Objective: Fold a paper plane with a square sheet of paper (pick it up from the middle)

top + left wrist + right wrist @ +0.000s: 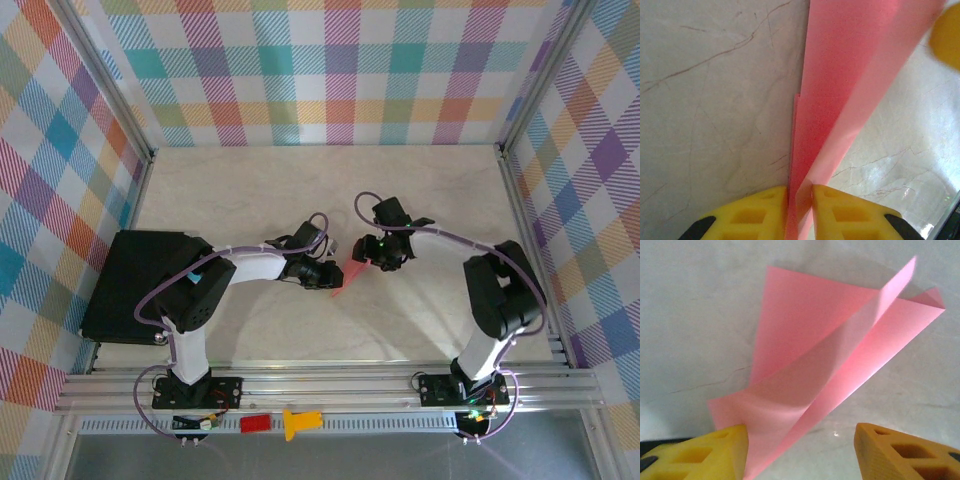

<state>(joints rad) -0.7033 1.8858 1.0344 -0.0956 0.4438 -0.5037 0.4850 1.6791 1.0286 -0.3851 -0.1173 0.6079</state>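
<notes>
The square sheet of paper (345,277) is salmon pink and folded into a narrow pointed wedge with raised flaps. It sits at the table's centre between the two arms. My left gripper (328,272) is shut on the wedge's narrow end. In the left wrist view the paper (840,75) fans away from the pinching left gripper (800,195), whose yellow fingers (755,215) press its layers together. My right gripper (366,252) stands open at the wide end. In the right wrist view the paper (805,340) lies against one finger (700,455) of the right gripper (800,440), well apart from the other.
A black box (140,285) sits at the table's left edge beside the left arm. A small red block (255,423) and a yellow plastic piece (300,422) lie on the front rail. Metal frame posts and plaid walls enclose the marble tabletop (300,190).
</notes>
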